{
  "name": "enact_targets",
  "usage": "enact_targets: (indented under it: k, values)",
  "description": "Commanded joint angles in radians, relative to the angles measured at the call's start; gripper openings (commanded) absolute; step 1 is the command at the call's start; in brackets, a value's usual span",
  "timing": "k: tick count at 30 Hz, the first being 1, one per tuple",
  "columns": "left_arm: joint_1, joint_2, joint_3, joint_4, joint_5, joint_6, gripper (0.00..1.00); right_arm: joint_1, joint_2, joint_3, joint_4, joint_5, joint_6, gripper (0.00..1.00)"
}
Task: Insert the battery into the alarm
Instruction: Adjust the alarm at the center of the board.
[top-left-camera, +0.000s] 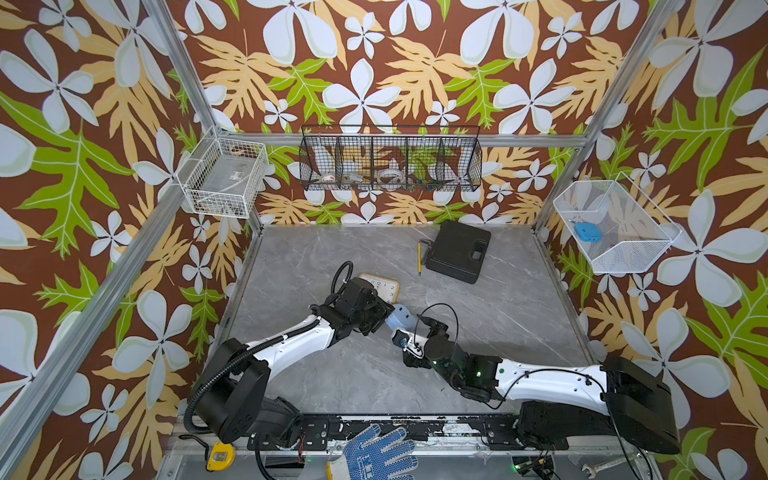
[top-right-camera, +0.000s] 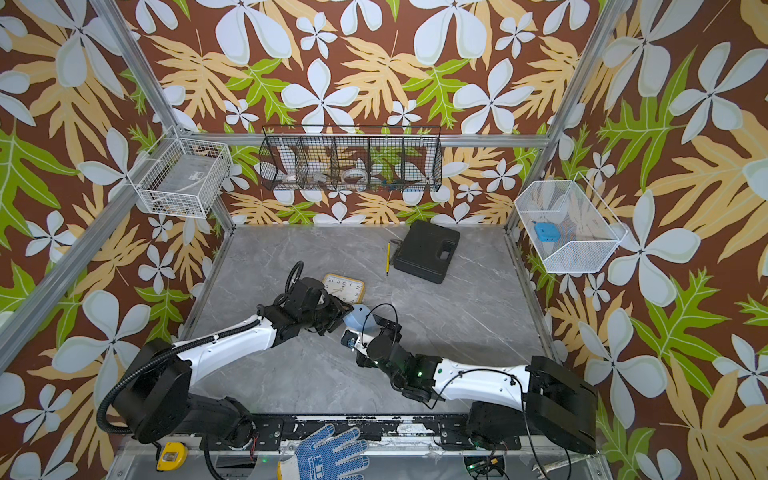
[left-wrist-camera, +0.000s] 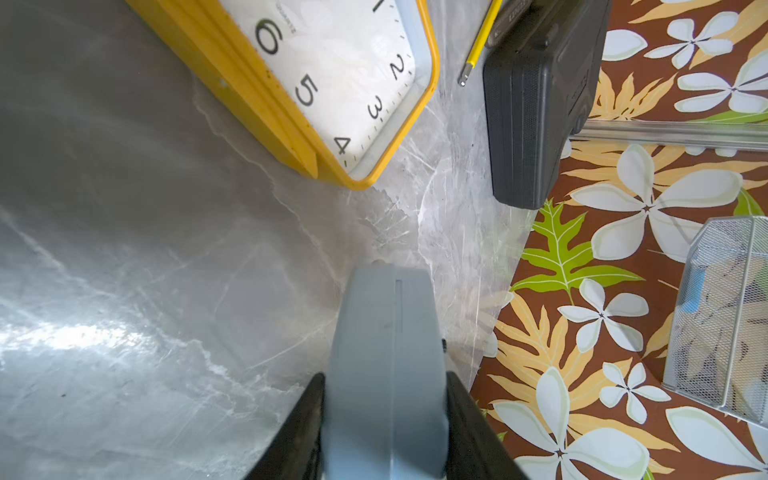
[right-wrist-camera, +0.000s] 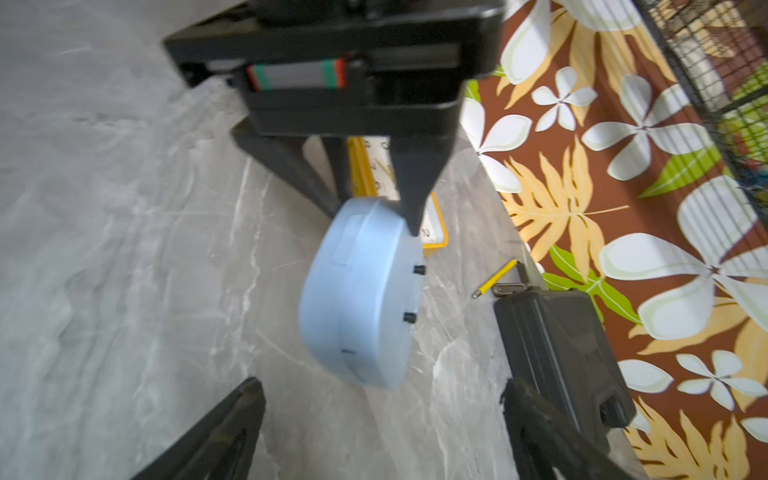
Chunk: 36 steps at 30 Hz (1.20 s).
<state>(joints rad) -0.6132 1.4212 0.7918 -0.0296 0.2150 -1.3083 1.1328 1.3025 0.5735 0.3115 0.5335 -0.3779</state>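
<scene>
Your left tool (left-wrist-camera: 385, 376) is clamped across the pale blue alarm (right-wrist-camera: 361, 291). It holds the alarm on edge and clear of the surface (top-left-camera: 498, 316), just beside the yellow clock (top-left-camera: 384, 286) on the side nearer the arm bases. Your right tool (right-wrist-camera: 381, 386) stands wide and empty, its fingers just short of the alarm's free edge and touching nothing, farther from the yellow clock than the alarm is. This looks like the presenting step: the alarm is lifted and turned toward the right arm, with two small black knobs showing on its flat face. No battery shows in any view, and you cannot tell where the compartment sits or whether it is open. The next move probably calls for you to close the right tool gently on the free edge to steady or turn the alarm, then locate the battery. The pencil (top-left-camera: 419, 259) and black case (top-left-camera: 457, 251) lie beyond the yellow clock, toward the back wall.
</scene>
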Motion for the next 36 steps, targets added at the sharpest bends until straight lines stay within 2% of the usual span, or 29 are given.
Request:
enact_targets:
  k: [1, 7, 14, 18, 24, 36]
  values:
    - [0.000, -0.005, 0.001, 0.024, 0.009, -0.017, 0.30, 0.004, 0.033, 0.007, 0.067, 0.064, -0.017, 0.90]
    - [0.000, -0.008, 0.000, 0.019, 0.006, -0.016, 0.30, 0.005, 0.052, -0.010, 0.076, -0.017, -0.002, 0.90]
    - [0.000, -0.011, -0.007, 0.022, 0.003, -0.021, 0.30, 0.004, 0.147, 0.017, 0.098, 0.027, 0.007, 0.87]
    - [0.000, -0.013, -0.014, 0.025, 0.009, -0.027, 0.30, 0.004, 0.214, 0.056, 0.111, 0.096, 0.026, 0.80]
    - [0.000, -0.017, -0.016, 0.026, 0.013, -0.030, 0.30, 0.004, 0.231, 0.050, 0.161, 0.163, 0.033, 0.71]
    - [0.000, -0.011, -0.030, 0.063, 0.040, -0.036, 0.35, 0.005, 0.218, 0.048, 0.168, 0.157, 0.061, 0.47]
